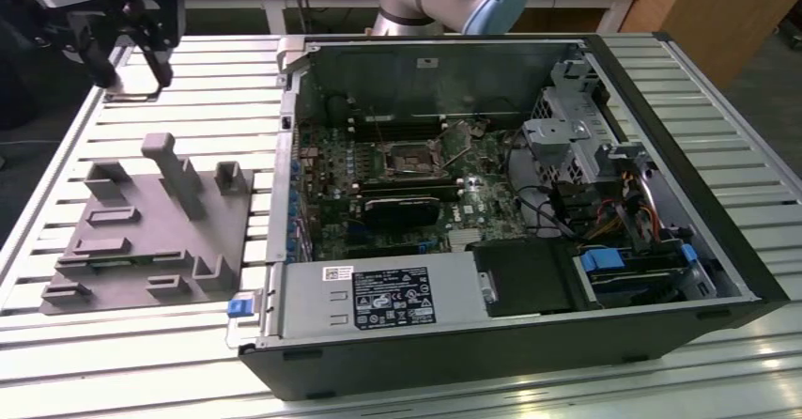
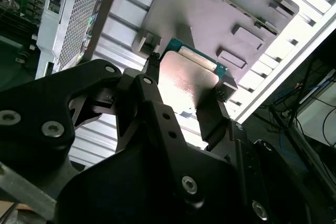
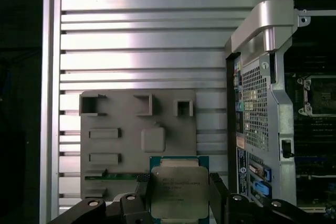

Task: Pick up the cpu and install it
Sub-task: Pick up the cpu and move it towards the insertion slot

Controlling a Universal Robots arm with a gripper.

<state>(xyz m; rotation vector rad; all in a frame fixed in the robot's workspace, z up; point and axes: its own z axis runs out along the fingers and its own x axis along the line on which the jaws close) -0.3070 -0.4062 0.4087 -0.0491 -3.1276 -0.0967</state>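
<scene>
The pincer point(image 3: 180, 192) grips the cpu point(image 3: 178, 184) by opposite edges, flat above the grey fixture plate point(image 3: 115, 145), likely to spare its contacts.

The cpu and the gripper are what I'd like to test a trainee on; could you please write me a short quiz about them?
1. True or false: the gripper is shut on the cpu.
2. Multiple choice: in the exterior view, the gripper is A) inside the computer case; B) raised above the slatted table, to the exterior view's left of the case; C) resting flat on the table.
3. Short answer: is the cpu seated in the motherboard socket yet?
Key: 1 true; 2 B; 3 no, the gripper holds it outside the case.
</scene>
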